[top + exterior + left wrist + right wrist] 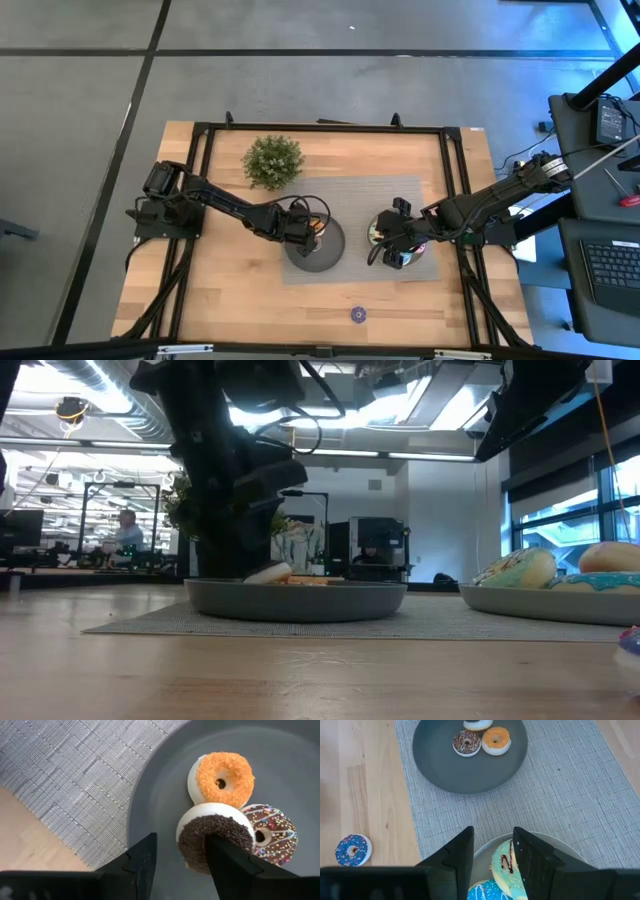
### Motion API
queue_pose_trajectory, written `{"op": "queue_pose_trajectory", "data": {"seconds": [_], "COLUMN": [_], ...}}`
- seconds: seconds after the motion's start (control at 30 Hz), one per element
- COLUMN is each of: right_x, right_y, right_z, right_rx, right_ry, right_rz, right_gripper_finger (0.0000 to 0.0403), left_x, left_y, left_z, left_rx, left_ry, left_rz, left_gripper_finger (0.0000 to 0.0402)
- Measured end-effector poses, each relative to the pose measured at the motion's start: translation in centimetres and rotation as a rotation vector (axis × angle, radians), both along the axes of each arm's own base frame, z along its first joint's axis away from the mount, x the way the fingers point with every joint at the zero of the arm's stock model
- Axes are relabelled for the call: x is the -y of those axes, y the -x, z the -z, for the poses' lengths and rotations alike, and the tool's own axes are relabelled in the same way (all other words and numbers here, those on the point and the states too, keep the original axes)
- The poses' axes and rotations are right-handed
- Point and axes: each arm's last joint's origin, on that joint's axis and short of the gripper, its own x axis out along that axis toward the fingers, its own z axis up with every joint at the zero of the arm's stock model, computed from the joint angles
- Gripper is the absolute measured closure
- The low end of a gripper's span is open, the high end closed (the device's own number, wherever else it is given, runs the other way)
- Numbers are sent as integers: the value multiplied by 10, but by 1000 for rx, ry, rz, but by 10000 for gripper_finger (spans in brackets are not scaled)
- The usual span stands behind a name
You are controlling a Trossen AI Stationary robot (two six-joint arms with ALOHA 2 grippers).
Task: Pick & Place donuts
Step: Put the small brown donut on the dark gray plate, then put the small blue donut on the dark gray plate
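1. Overhead, the left claw (305, 232) hangs over the dark grey plate (330, 255) on the woven mat (350, 195); the right claw (395, 245) sits over the pale bowl (375, 228). A blue sprinkled donut (359, 315) lies alone on the bench (230, 300), well apart from both.
2. Level with the bench, the plate (300, 600) shows low donuts on it, and the bowl (520, 603) holds a green-iced donut (515, 570).
3. From the left wrist, the claw (182, 855) is part open, one finger against the dark brown mini donut (215, 842), which touches the orange one (222, 777) and the chocolate sprinkled one (270, 832). Closing here could nudge those neighbours or pinch only the edge.
4. From the right wrist, the claw (492, 847) is narrow and empty above the green (506, 865) and blue (482, 892) donuts. Descending off-centre could wedge one against the bowl wall.
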Motion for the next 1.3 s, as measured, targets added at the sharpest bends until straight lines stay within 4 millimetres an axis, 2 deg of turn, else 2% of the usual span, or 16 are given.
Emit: {"op": "queue_pose_trajectory", "data": {"seconds": [0.47, 0.63, 0.87, 1.07, 1.2, 1.3], "right_x": [0, 0, -4, -32, -59, -78], "right_y": [0, 0, -4, -11, -21, -27], "right_z": [0, 0, -3, 1, 18, 37], "right_rx": [0, 1, 52, 113, 118, 81], "right_ry": [-4, -5, -67, -91, -125, -151], "right_rz": [4, 5, 2, -146, -259, -329], "right_gripper_finger": [263, 263, 263, 263, 263, 263], "left_x": [-2, -3, 4, 31, 54, 69], "left_y": [2, 8, 14, 21, 23, 24], "left_z": [-2, -14, -41, -78, -96, -102], "left_rx": [-18, -24, 108, 333, 482, 559], "left_ry": [4, -14, -56, -119, -105, -109], "left_rz": [18, 29, 20, 95, 196, 240], "left_gripper_finger": [240, 240, 240, 240, 240, 240]}}
